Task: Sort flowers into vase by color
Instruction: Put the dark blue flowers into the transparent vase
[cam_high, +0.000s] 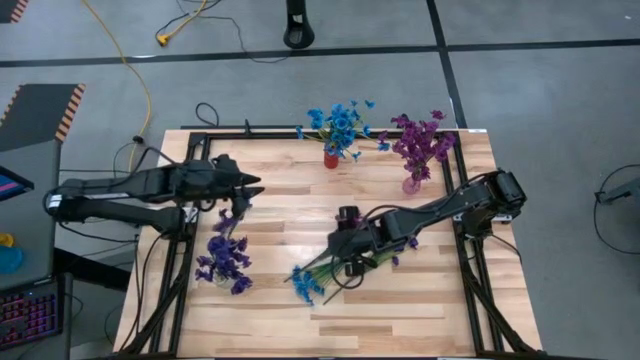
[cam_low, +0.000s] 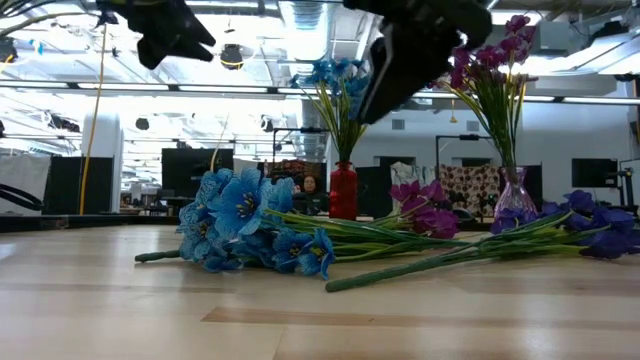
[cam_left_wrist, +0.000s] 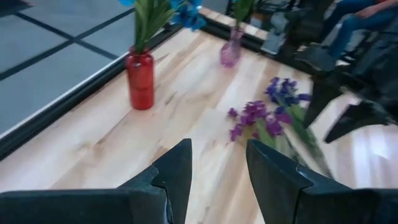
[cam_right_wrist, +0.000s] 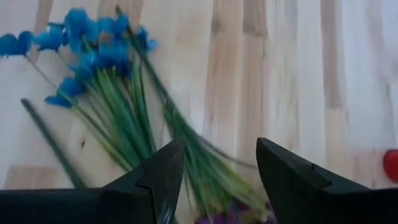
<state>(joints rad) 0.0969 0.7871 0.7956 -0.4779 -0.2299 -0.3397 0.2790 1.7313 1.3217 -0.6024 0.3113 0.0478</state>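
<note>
High view shows blue flowers (cam_high: 340, 122) and magenta flowers (cam_high: 420, 143) already in vases, while a loose pile (cam_high: 330, 270) remains under the right gripper (cam_high: 352, 268), whose fingers are apart and empty, as are those of the left gripper (cam_high: 243, 196).

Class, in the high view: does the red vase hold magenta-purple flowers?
No, the red vase at the table's far edge holds bright blue flowers.

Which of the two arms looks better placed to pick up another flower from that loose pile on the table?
The right arm, probably. Its open claw hangs right above the loose flowers, stems showing between its fingers. The left claw, also open, is farther off, near the table's left side.
</note>
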